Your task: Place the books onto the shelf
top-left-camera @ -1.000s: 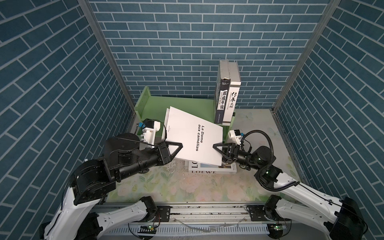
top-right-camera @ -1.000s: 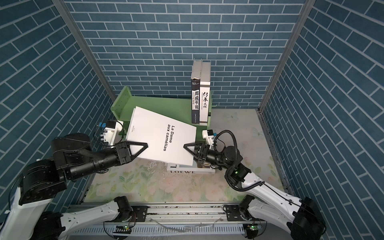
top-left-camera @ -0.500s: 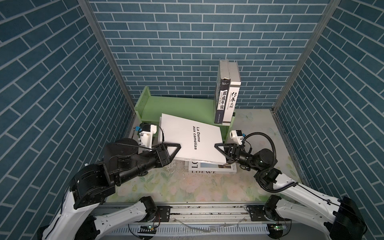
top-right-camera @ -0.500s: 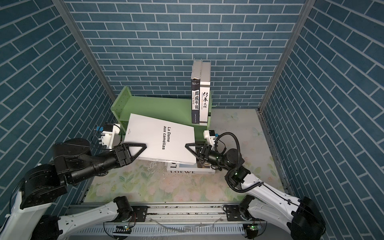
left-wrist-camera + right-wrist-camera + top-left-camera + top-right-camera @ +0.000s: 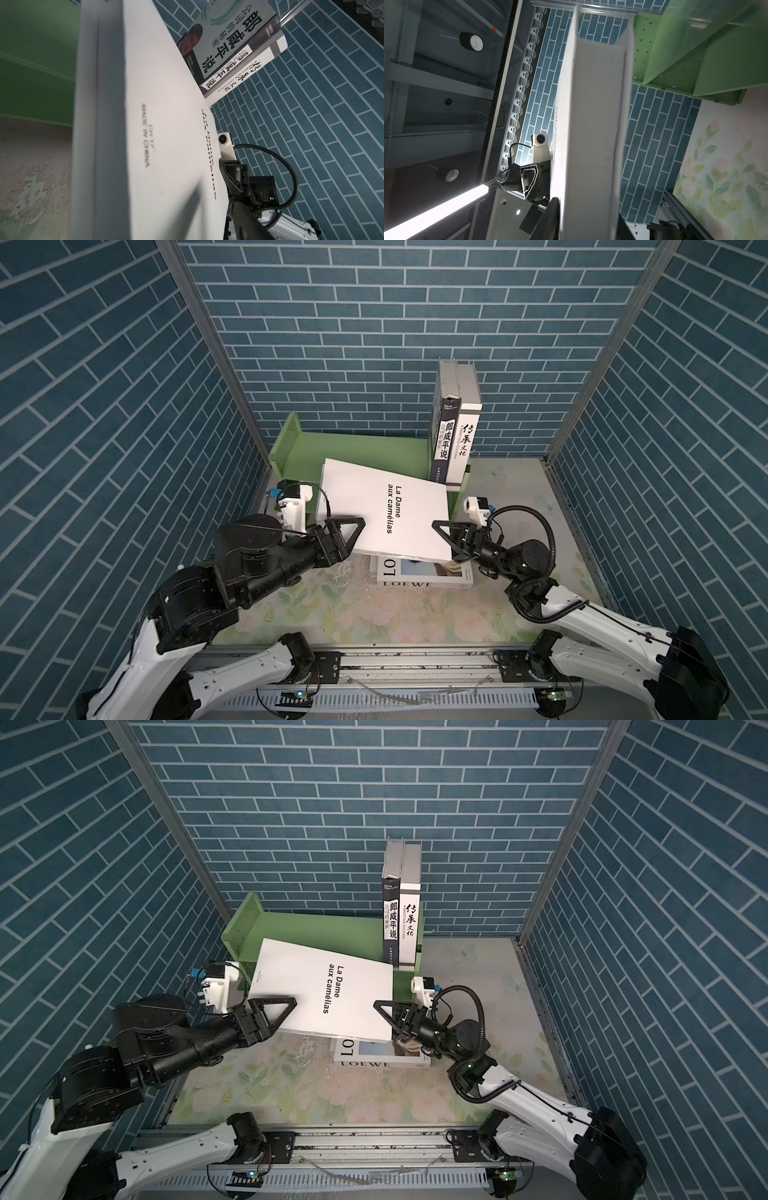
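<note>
A white book (image 5: 386,506) (image 5: 328,990) titled "La Dame aux camélias" hangs tilted in front of the green shelf (image 5: 357,448) (image 5: 316,928). My right gripper (image 5: 441,531) (image 5: 383,1011) is shut on its right edge; in the right wrist view its jaws press both faces of the white book (image 5: 591,124). My left gripper (image 5: 353,531) (image 5: 286,1006) straddles the left edge, open, its upper finger (image 5: 247,224) off the cover (image 5: 155,124). Two books (image 5: 455,427) (image 5: 401,915) stand upright at the shelf's right end. A "LOEWE" book (image 5: 424,576) (image 5: 382,1056) lies flat under the white one.
Blue brick walls (image 5: 124,448) close in the left, back and right sides. The floral table mat (image 5: 332,614) runs to a metal rail (image 5: 395,664) at the front. The shelf's left and middle part holds no books.
The white book has swung flatter and shifted left. My right gripper has shut on its right edge, while my left gripper's jaws have spread apart from their grip.
</note>
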Motion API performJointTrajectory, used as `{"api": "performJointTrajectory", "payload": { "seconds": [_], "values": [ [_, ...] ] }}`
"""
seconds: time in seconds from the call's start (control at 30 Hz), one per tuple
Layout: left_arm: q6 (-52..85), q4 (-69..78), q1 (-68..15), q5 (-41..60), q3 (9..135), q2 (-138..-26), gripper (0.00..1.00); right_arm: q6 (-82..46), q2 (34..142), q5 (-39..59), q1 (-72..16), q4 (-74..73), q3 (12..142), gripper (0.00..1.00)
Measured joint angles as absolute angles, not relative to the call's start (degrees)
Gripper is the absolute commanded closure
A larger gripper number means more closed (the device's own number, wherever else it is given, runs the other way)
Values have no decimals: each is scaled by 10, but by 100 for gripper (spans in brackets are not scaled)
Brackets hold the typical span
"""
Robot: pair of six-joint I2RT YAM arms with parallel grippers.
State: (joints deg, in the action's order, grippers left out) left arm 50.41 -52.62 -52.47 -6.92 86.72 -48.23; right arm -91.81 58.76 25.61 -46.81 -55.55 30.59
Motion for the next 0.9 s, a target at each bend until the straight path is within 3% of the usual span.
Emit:
{"api": "performJointTrajectory", "payload": {
  "seconds": [0.13, 0.3, 0.4, 0.47, 0.9],
  "values": [
    [497, -512, -524, -111, 867, -481, 19, -942, 642, 261, -460, -604, 336, 70],
    [481, -470, -524, -169, 860, -473, 10, -978, 733, 257, -454, -706, 381, 78],
    [467, -461, -524, -207, 862, -474, 4, -1003, 780, 249, -453, -738, 398, 78],
    [457, -463, -524, -229, 871, -480, 0, -1007, 787, 244, -453, -742, 401, 77],
    [438, -471, -524, -350, 880, -448, 0, -1001, 771, 177, -438, -747, 387, 76]
  ]
}}
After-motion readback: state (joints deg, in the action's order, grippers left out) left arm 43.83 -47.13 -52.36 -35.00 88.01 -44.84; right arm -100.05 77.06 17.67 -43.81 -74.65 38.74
